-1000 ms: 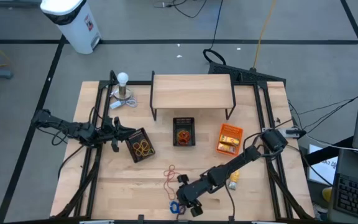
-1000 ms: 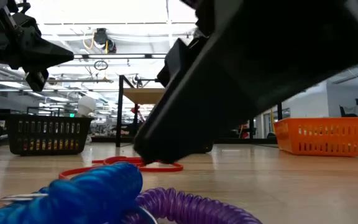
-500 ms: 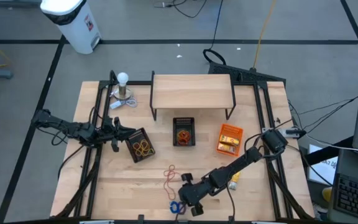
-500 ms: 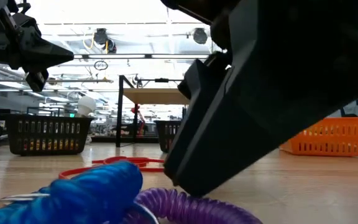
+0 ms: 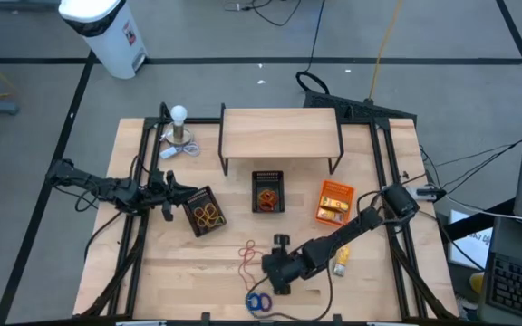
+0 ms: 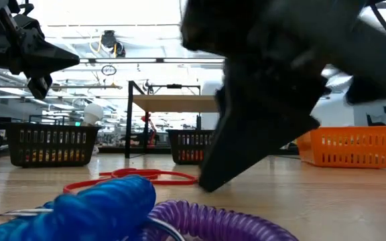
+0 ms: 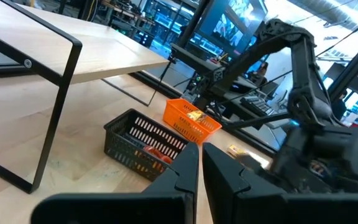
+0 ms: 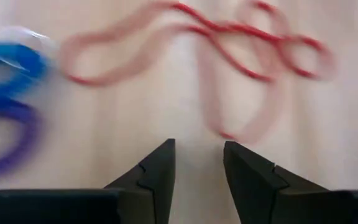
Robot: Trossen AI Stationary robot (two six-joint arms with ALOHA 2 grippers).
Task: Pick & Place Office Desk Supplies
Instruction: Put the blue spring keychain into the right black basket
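Red rubber bands [image 5: 247,254] lie loose on the table, tangled [image 8: 241,56] just ahead of my right gripper [image 8: 197,146]. That gripper [image 5: 270,268] is open, slants down toward the table's left, and has nothing between its fingers. A blue coil ring [image 6: 106,204] and a purple one [image 6: 213,224] lie together [image 5: 259,302] by the near edge. A yellow packet [image 5: 341,263] lies beside the right arm. My left gripper [image 5: 166,196] waits shut and level at the table's left side, next to a black mesh bin [image 5: 205,211].
A second black mesh bin [image 5: 267,192] and an orange bin [image 5: 335,201] stand mid-table. A wooden shelf [image 5: 279,134] stands at the back, with a white bulb-shaped object [image 5: 179,122] at the back left. Bare tabletop lies at the near left.
My right gripper has drawn back from above the blue and purple coils toward the table's far edge. It has turned and tipped its fingers down toward the red rubber bands. The coils on the table have shifted slightly.
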